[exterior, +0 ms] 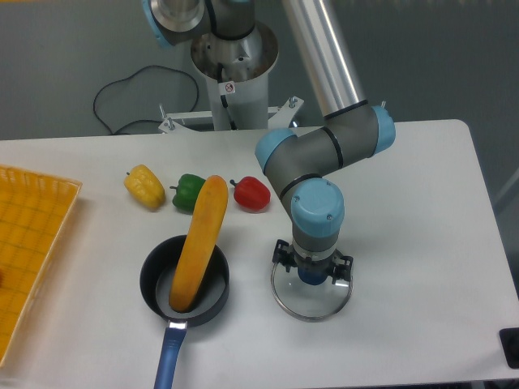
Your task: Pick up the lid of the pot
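Gripper (313, 265): jaws wide apart, nothing gripped. Lid (310, 306) lies flat beneath them; blue knob (312, 275) shows between the fingertips. Step, as judged: lining up the grasp. Next move: confirm depth, close evenly on knob, lift straight.

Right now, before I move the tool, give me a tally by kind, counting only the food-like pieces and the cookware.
Pepper-like pieces: 3 (yellow one, green one, red one)
Long orange piece, leaning in the pot: 1
Pot, blue-handled: 1
Pot lid: 1
Total: 6
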Motion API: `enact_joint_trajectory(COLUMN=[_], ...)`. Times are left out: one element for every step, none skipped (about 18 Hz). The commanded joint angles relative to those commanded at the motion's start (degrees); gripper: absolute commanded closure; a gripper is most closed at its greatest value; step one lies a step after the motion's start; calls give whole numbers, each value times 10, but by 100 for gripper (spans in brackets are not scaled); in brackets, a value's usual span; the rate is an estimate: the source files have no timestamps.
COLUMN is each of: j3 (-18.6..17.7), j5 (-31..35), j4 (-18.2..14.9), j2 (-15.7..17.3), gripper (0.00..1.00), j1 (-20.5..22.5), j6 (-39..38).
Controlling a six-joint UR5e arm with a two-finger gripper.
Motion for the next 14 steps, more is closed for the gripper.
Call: enact_joint_trajectory(j3=[-2,-3,-3,-3,-3,-3,-3,-3,-3,-3,-3,-3,-2,-2], j5=[0,0,0,3,4,4,4,3,3,3,3,3,3,3], j4=[1,1,1,1,1,1,1,1,1,1,1,1,0,0], j2=[1,1,1,1,0,0,0,0,0,0,0,0,0,0], gripper=[0,0,0,0,1,3,6,8,15,19,22,23,24,27], j1=[0,0,0,0,0,0,0,0,0,0,0,0,0,0], j6=[0,0,1,2,2,2,2,2,2,3,3,2,2,2])
